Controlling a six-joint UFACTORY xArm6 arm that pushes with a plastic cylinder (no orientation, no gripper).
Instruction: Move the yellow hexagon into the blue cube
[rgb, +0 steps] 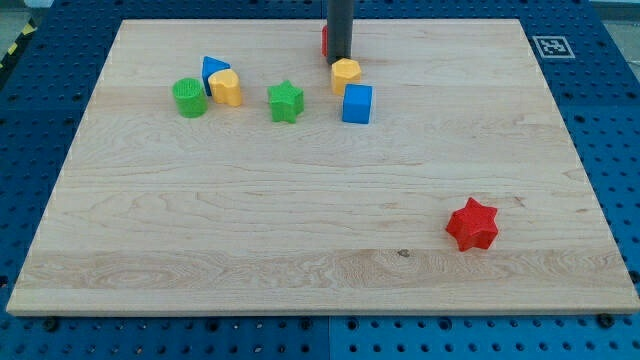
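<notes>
one red star (472, 224), two green blocks (189, 97)

Far left: green cylinder (189, 97), blue block (212, 70), yellow block (226, 88) clustered; green star (286, 101) beside. Red star (472, 224) near right. Fiducial marker (548, 45) far right.

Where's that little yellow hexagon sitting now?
The yellow hexagon block sits near the view's top centre, just below my tip and just above the blue cube.
</notes>
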